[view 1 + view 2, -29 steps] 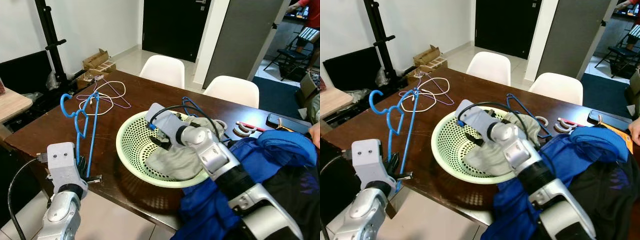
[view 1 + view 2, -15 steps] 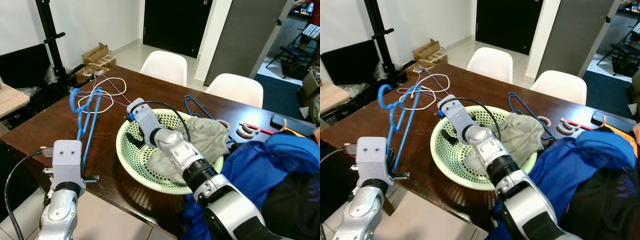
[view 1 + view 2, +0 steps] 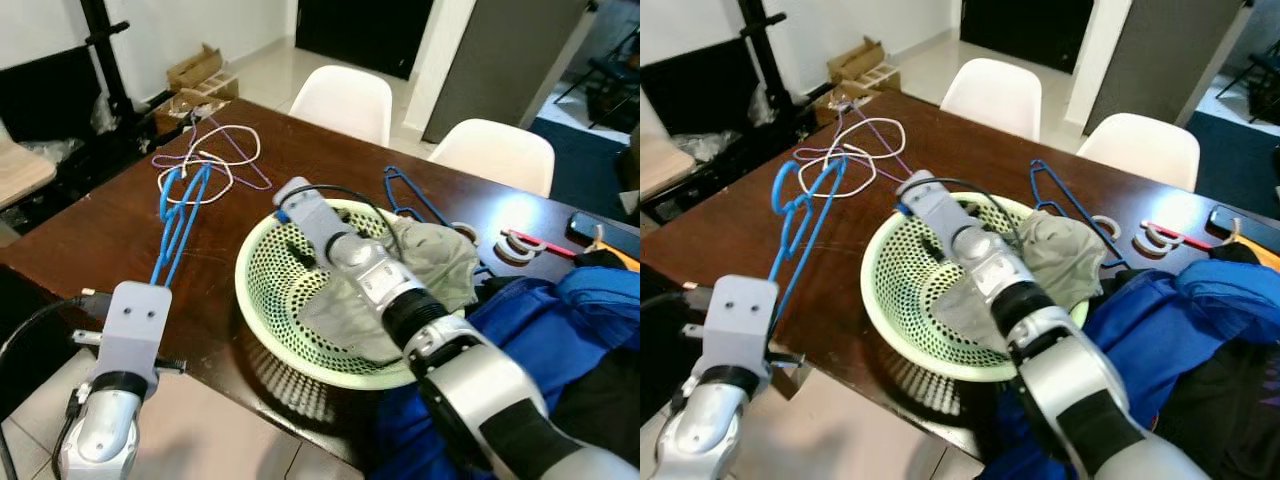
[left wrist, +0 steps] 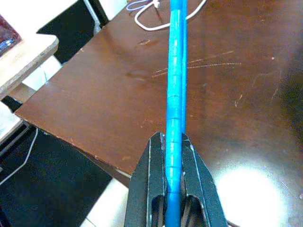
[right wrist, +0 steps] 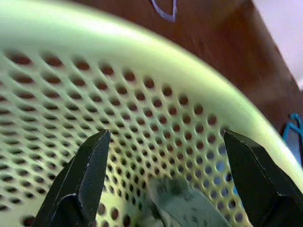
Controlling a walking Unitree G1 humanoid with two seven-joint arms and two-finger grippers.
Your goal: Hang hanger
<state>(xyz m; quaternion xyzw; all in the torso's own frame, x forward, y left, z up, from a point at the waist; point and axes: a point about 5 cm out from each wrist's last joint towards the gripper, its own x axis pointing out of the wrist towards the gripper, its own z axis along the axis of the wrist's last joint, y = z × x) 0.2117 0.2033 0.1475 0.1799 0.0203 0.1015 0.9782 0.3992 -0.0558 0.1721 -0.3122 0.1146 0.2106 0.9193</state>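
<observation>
A: Where is the left tool (image 4: 173,201) now?

B: It is low at the near edge of the table (image 3: 110,225), and its two fingers are pressed together on the blue hanger (image 3: 178,215). The grip is at the bottom end. The rest of the hanger rises away from the tool, over the table, toward the white cord (image 3: 215,160) and the purple hanger (image 3: 878,140) that lie further back.

A: And the right tool (image 5: 165,175)?

B: Its fingers (image 5: 90,168) stand wide apart and hold nothing. It is inside the green basket (image 3: 262,320), near the far wall, just beside the grey cloth (image 3: 435,260).

A: What can go wrong from here?

B: I think the first risk is the grip. The tool holds only one thin end, so the long hanger may turn or slide between the fingers when the arm swings. Then the hook (image 3: 785,185) will not point where it must.

A: Anything else?

B: The hook is close above the cord and the purple hanger. If the arm pulls low, it may catch them and drag them. Also the right arm reaches across the basket, so a careless move may push the basket toward the blue jacket (image 3: 545,330). Where to hang the hanger I cannot tell for sure; the black stand (image 3: 765,45) behind the table seems possible.
</observation>
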